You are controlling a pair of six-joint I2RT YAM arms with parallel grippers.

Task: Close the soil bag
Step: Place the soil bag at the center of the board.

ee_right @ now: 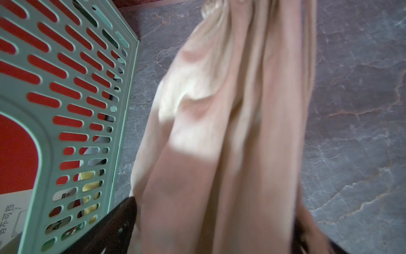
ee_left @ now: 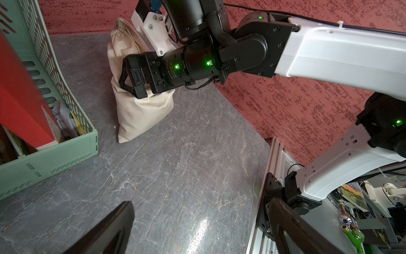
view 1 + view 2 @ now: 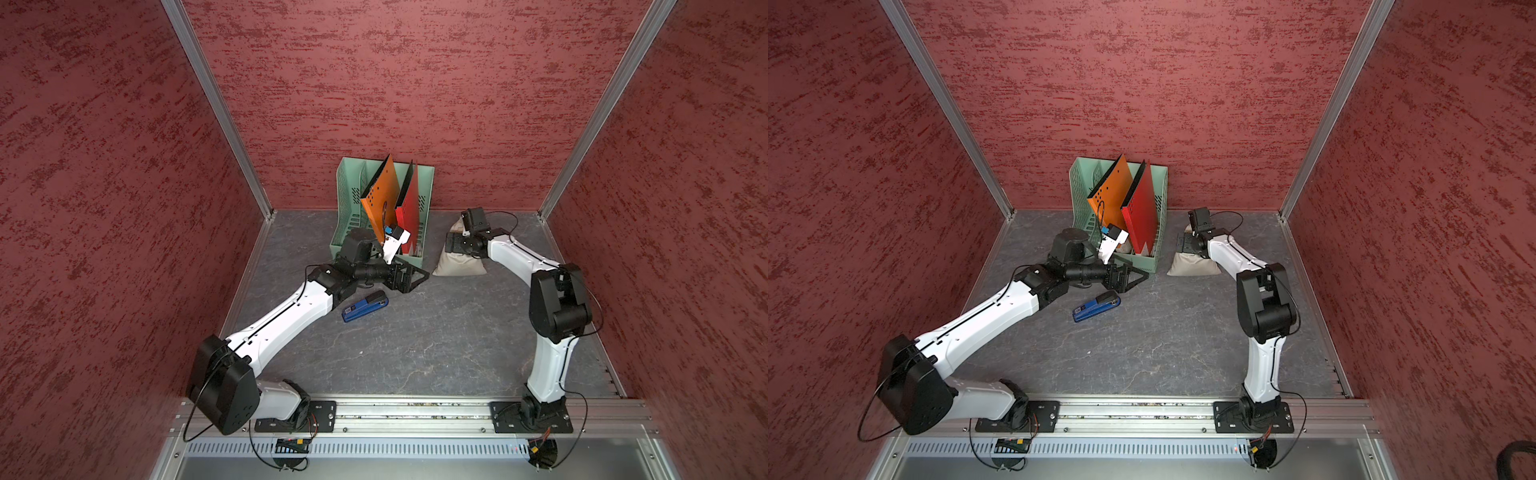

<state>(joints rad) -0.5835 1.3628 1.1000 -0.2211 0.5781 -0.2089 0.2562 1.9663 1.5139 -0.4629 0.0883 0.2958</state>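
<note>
The soil bag [image 3: 457, 266] [image 3: 1192, 268], a cream cloth sack, stands on the grey floor just right of the green rack. In the left wrist view its gathered neck [image 2: 119, 24] points up toward the back wall. My right gripper [image 3: 451, 245] [image 2: 129, 81] is against the bag's upper half, open. In the right wrist view the bag's folds [image 1: 219, 132] fill the space between the wide-apart jaws of the right gripper [image 1: 211, 233]. My left gripper [image 3: 411, 276] [image 2: 202, 228] hovers open and empty over bare floor, left of the bag by the rack's front corner.
A green file rack [image 3: 345, 187] holding an orange folder [image 3: 380, 195] and a red folder [image 3: 409, 208] stands at the back wall. A blue stapler [image 3: 365, 306] lies on the floor beside the left forearm. Red walls close in on three sides, with a metal rail [image 3: 415, 409] at the front.
</note>
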